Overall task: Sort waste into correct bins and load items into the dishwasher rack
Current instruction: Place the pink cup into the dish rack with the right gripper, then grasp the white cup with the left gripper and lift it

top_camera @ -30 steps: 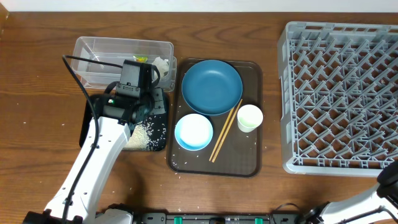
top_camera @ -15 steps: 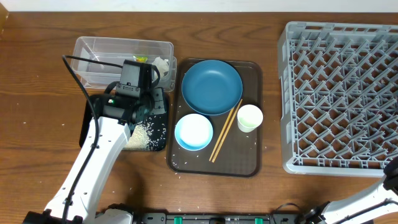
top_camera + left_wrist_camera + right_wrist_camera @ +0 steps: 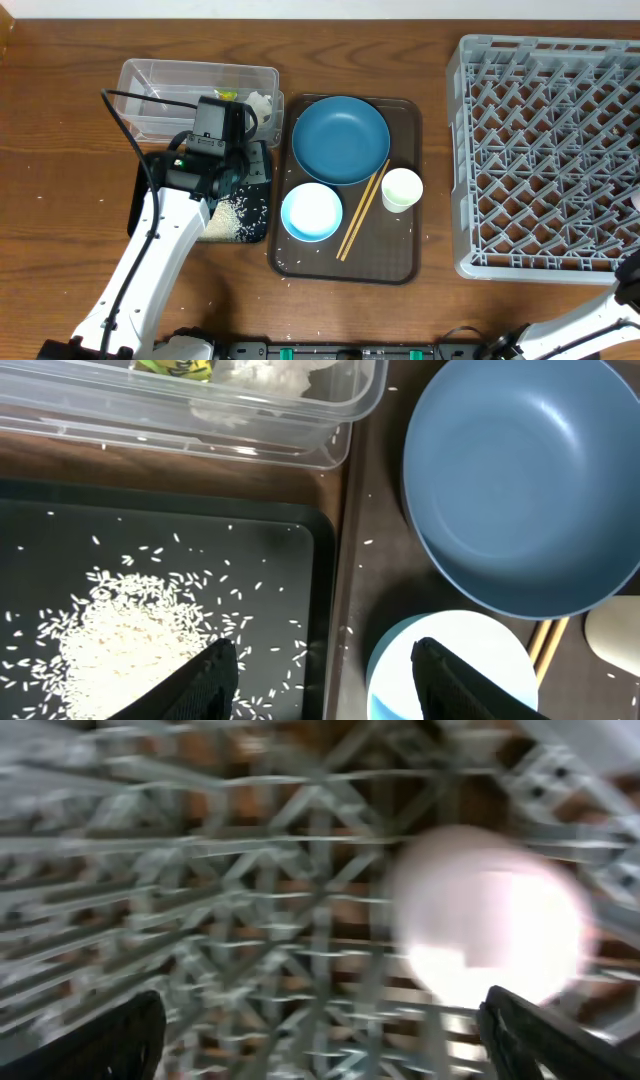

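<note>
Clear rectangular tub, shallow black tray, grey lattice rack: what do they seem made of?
The clear rectangular tub looks like thin glossy plastic: see-through walls, bright rim highlights. The shallow black rectangular tray looks smooth, plastic or coated metal; its sheen leaves that open. The grey lattice rack looks like matte moulded plastic: uniform ribs and pegs.

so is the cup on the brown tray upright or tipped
Upright: the cup shows its round open mouth straight up to the overhead camera.
</note>
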Robot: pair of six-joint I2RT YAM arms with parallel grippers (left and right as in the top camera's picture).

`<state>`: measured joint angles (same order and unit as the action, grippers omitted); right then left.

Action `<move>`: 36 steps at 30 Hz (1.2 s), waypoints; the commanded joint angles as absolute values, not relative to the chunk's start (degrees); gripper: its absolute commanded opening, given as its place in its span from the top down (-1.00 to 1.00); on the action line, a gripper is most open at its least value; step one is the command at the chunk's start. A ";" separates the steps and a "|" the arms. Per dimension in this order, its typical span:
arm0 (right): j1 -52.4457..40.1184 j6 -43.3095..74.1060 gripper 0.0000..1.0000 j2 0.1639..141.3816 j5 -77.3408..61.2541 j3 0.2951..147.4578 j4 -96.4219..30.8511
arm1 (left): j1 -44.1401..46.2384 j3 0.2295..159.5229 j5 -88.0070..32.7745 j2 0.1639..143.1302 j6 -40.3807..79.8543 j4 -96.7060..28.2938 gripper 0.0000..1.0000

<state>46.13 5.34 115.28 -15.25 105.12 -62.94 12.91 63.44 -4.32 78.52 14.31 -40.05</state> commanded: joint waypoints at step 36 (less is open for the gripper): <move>15.35 -1.34 -0.99 107.90 -17.32 106.28 -65.60 | 40.21 63.68 -18.70 103.20 20.67 -9.96 0.63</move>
<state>15.51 -0.64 108.62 -17.89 105.34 -65.43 40.34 63.46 -18.09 103.39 20.21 -10.04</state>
